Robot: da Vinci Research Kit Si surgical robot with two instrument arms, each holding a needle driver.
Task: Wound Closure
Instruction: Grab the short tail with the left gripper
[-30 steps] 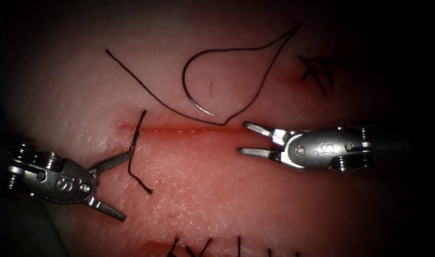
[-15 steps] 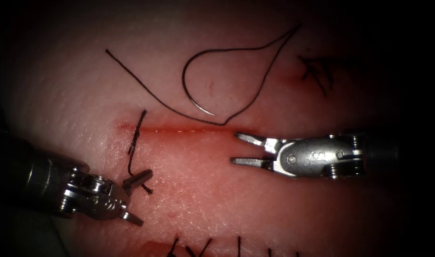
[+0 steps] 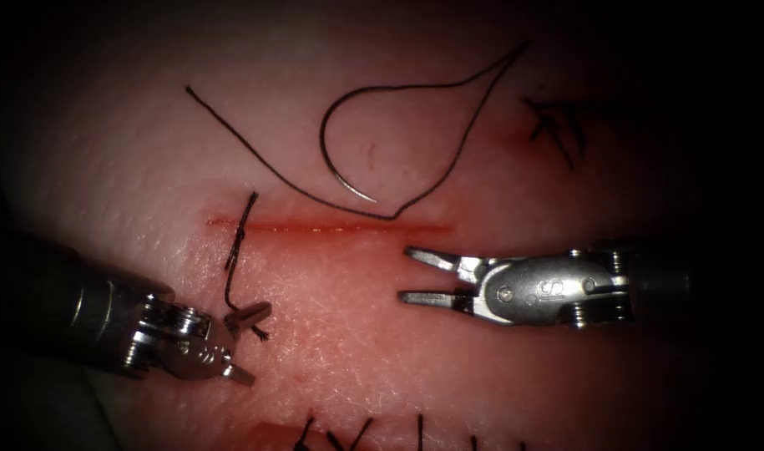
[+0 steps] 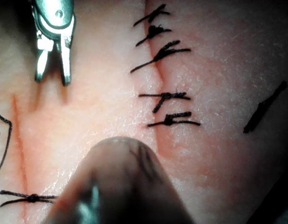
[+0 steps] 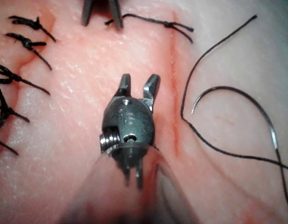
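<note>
The cut point(image 3: 327, 225) runs across the tissue point(image 3: 382, 351). One knotted stitch point(image 3: 239, 238) crosses its left end, and the stitch's tail point(image 3: 259, 332) trails below. The curved needle point(image 3: 330, 163) lies free on the tissue above the cut, not in it. Its thread point(image 3: 448, 159) loops down to the cut and then runs up to the left. My left tool point(image 3: 261, 345) is open below the cut's left end, with the stitch tail's end between its jaws, which hold nothing. My right tool point(image 3: 403, 273) is open and holds nothing, just below the cut's right end. The right wrist view shows the right tool point(image 5: 141, 78), the needle point(image 5: 237, 91) and the stitch point(image 5: 168, 24).
An older closed cut with several knotted stitches point(image 4: 163, 95) lies below the open cut, and its stitch ends point(image 3: 361, 434) reach the endoscope view's lower edge. More dark stitches point(image 3: 557, 125) sit at the upper right. Red fluid tints the tissue along the cut.
My left tool has turned and moved down and right to the stitch's tail end. My right tool has shifted down and left, away from the cut. Needle and thread have not moved.
</note>
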